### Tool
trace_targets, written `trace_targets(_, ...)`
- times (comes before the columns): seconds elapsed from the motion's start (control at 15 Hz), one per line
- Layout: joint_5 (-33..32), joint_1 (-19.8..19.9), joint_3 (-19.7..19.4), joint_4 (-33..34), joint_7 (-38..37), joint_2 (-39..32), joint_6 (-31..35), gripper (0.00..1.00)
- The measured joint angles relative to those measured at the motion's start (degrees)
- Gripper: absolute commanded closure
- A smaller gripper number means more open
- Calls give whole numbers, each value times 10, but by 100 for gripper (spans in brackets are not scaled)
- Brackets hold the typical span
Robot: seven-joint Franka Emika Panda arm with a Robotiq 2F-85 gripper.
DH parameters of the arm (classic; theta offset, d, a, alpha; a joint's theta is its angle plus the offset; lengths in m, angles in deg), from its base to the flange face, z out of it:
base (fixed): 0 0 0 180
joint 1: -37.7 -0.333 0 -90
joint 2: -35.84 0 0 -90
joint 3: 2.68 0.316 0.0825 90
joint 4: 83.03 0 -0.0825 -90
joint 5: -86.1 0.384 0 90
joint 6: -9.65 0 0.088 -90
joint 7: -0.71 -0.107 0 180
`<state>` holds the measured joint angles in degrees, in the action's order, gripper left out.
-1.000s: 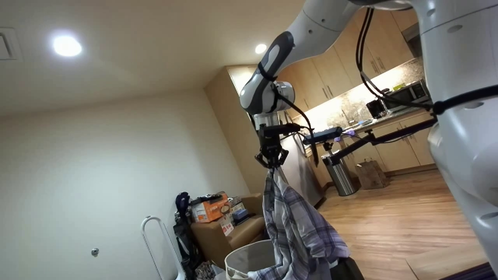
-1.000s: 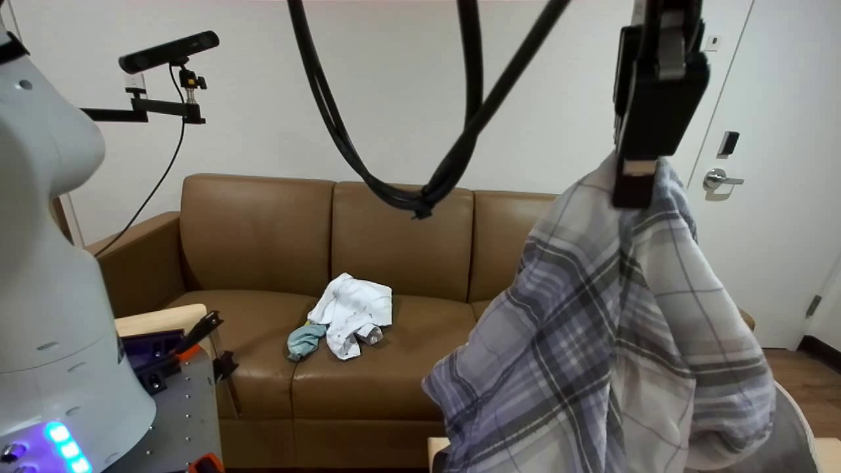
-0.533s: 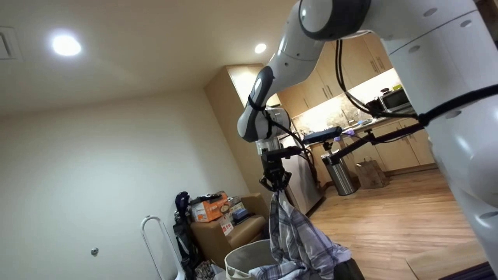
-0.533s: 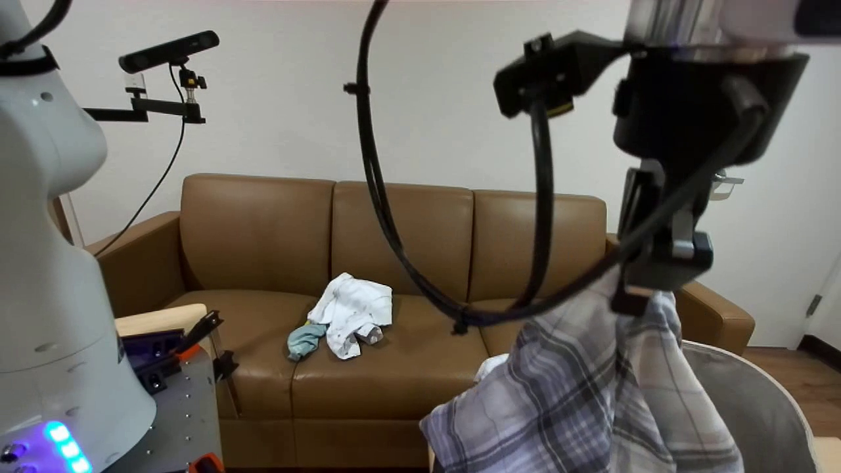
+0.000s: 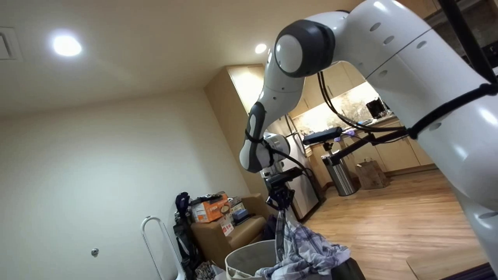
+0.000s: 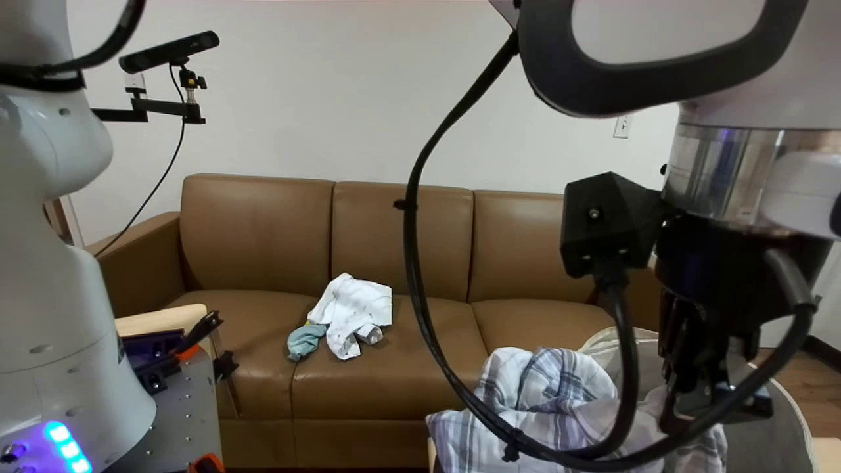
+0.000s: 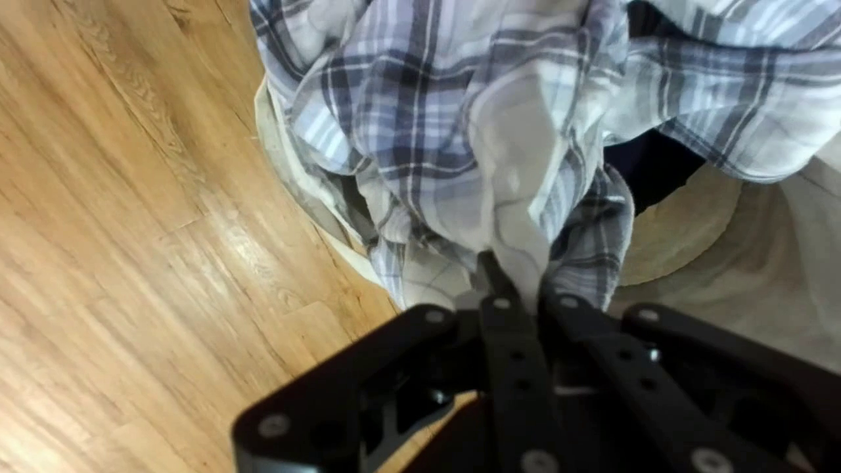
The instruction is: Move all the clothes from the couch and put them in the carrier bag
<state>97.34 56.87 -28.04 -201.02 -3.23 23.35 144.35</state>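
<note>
My gripper (image 7: 519,289) is shut on the plaid shirt (image 7: 420,131), pinching a pale fold. In both exterior views the gripper points down above the carrier bag (image 5: 249,260), with the shirt bunched below it. Part of the shirt hangs into the bag's mouth and part drapes over its rim, spreading outside. The bag's pale inner wall (image 7: 755,295) shows at right in the wrist view. On the brown couch (image 6: 401,243) lie a white garment (image 6: 355,312) and a small pale blue-green piece (image 6: 305,340), both apart from the gripper.
A black cable loop (image 6: 420,263) hangs from the arm before the couch. Clamps and tools (image 6: 174,355) sit by the robot's base. An orange box (image 5: 212,208) rests on an armchair beyond the bag. A camera (image 5: 323,135) stands on a side bracket.
The gripper has come down with the shirt, still gripped. The cloth has slackened from hanging long to heaped over the bag's rim. The couch garments have not moved.
</note>
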Motion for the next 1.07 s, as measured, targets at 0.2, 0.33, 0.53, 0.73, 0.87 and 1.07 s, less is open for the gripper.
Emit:
trace_targets(0.2,1,2,6,1,0,-2,0,97)
trace_targets(0.33,3,4,10,2,1,-3,0,97)
trace_targets(0.53,76,18,57,15,75,-21,14,97)
trace_targets(0.73,139,28,111,58,153,-79,14,97)
trace_targets(0.87,141,32,132,85,173,-126,14,97)
trace_targets(1.07,140,47,150,105,197,-185,11,70)
